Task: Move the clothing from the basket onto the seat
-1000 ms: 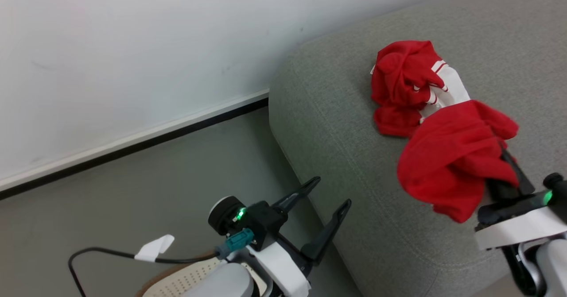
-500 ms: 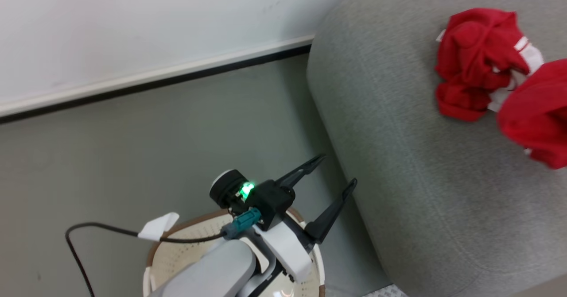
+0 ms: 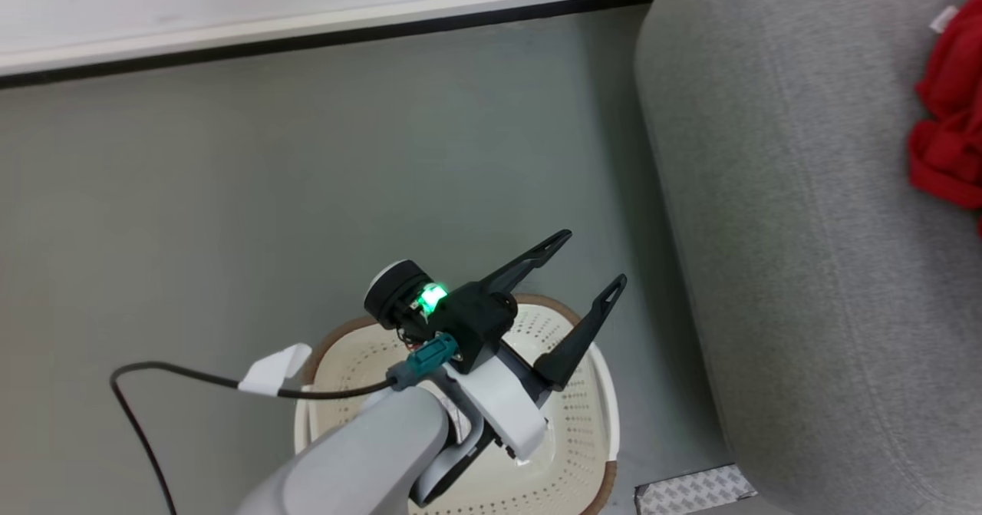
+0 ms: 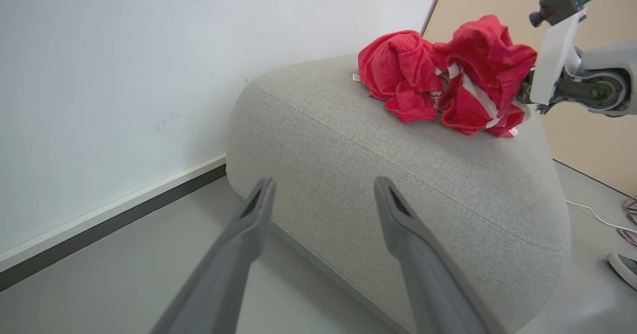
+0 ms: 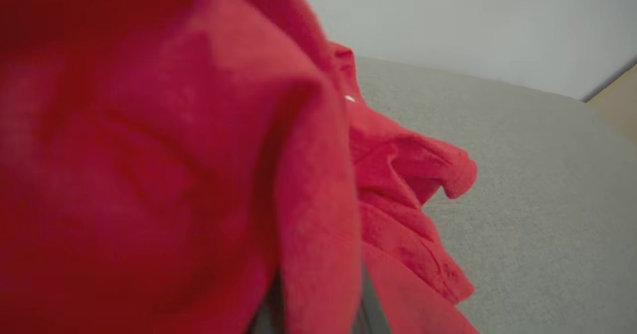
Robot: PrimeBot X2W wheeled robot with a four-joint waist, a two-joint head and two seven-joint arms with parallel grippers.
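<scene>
Since a second ago the head camera has swung down and to the left, so the seat now sits at the picture's right and the basket is partly in sight on the floor just beside it. What shows of the basket's inside holds no cloth. Clothing lies bunched on top of the seat. A second garment touches it, draped over the right gripper, whose fingers are pressed together on the fabric. The left gripper hovers above the basket, fingers spread and empty. To do this step well, I judge the right arm should settle the cloth well inside the rounded edge, part its fingers, then lift straight off so nothing snags.
</scene>
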